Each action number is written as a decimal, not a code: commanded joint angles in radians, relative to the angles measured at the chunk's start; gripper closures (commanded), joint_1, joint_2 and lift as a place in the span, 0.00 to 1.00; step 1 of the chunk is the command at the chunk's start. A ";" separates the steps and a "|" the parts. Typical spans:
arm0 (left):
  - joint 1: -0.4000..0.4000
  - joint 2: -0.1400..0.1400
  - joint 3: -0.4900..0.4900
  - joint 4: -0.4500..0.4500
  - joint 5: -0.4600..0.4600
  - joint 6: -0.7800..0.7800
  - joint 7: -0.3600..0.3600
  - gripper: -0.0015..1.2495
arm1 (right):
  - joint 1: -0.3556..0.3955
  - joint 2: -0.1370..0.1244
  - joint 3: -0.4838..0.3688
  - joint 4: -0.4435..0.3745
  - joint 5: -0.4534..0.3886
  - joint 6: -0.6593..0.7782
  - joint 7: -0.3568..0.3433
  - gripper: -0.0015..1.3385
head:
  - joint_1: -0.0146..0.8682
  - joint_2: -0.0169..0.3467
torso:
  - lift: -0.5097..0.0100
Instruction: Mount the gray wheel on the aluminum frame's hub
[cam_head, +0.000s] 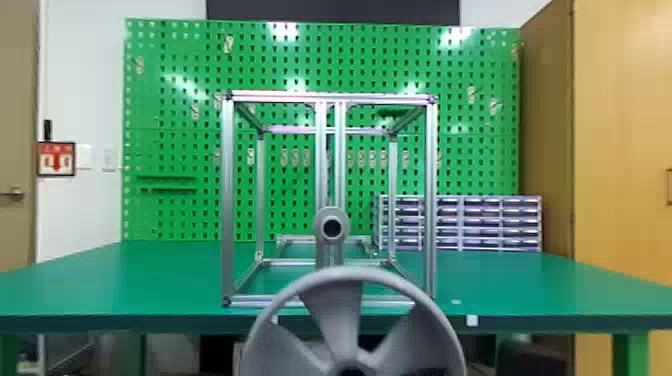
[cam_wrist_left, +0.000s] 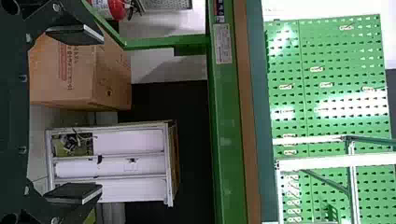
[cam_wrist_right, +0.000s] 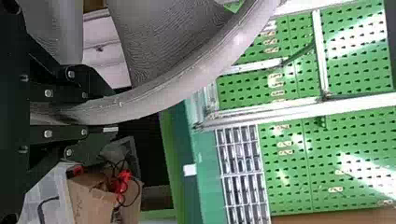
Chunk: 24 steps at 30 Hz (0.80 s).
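The wheel (cam_head: 337, 310) stands face-on in front of the table (cam_head: 150, 280), its centre bore (cam_head: 352, 372) below the frame's (cam_head: 228, 200) hub (cam_head: 321, 228) and apart from it. It is not mounted. The right gripper (cam_wrist_right: 111, 112) is clamped on the wheel's rim (cam_wrist_right: 180, 92), one finger on each side. The left gripper (cam_wrist_left: 100, 114) has its fingers wide apart with nothing between them.

The wheel looks like stiff moulded or printed plastic, probably light for its breadth and unlikely to bend in a firm pinch. The smooth, curved rim could slip or pivot, since a hold at one edge leaves the weight hanging off to the side. The rim is still the right place to grip; a second hold on the opposite side would steady the tilt while the bore is lifted level with the hub and pushed on squarely.
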 joint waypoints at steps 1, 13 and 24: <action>0.004 0.000 0.001 0.000 -0.001 0.000 0.000 0.13 | -0.057 0.009 0.032 -0.051 -0.073 0.070 -0.061 0.85 | 0.01 0.06 | 0.02; 0.019 0.005 0.007 0.000 0.002 0.000 -0.001 0.13 | -0.201 0.052 0.051 -0.103 -0.273 0.195 -0.312 0.85 | 0.01 0.06 | 0.02; 0.022 0.011 0.004 0.000 0.001 0.002 -0.001 0.13 | -0.266 0.067 0.046 -0.100 -0.319 0.244 -0.395 0.88 | 0.01 0.06 | 0.02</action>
